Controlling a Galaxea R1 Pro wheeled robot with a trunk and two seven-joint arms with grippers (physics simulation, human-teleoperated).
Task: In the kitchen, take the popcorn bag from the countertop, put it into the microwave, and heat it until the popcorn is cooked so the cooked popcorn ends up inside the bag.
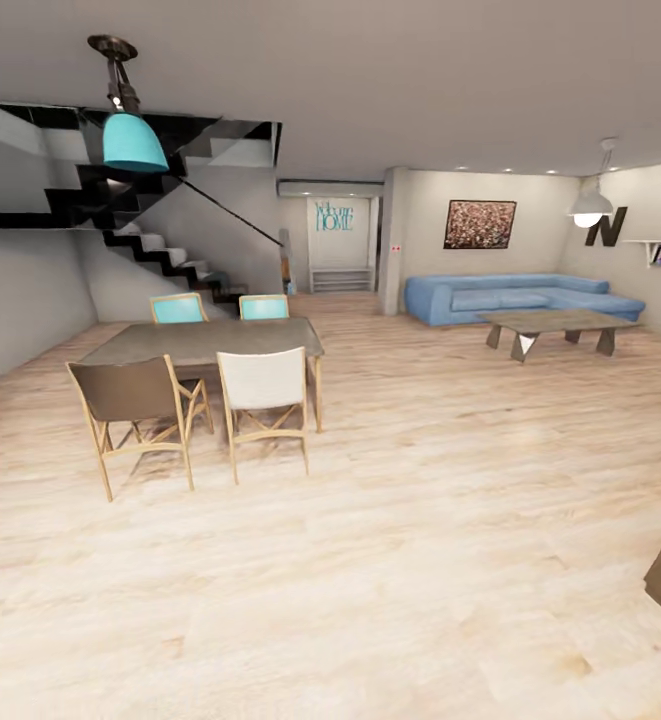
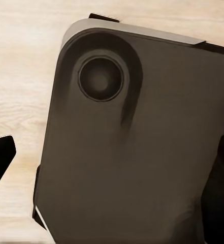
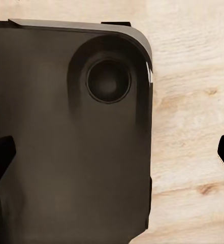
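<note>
Both pincers hang over my dark base [image 2: 132,152], fingertips barely at the frame edges, so I cannot tell their spread. Ahead lie a dining desk [image 1: 205,340] and sofa [image 1: 520,297]; I cannot judge where the popcorn bag lies, or which arm is nearer.

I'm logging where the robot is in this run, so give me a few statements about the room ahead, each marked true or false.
1. Four chairs stand at the dining table. True.
2. The sofa is red. False: it is blue.
3. A turquoise pendant lamp hangs above the table's side of the room. True.
4. The microwave stands on the dining table. False: the tabletop shows nothing on it.
5. A low coffee table stands in front of the sofa. True.
6. The floor is dark tile. False: it is pale wood planking.
</note>
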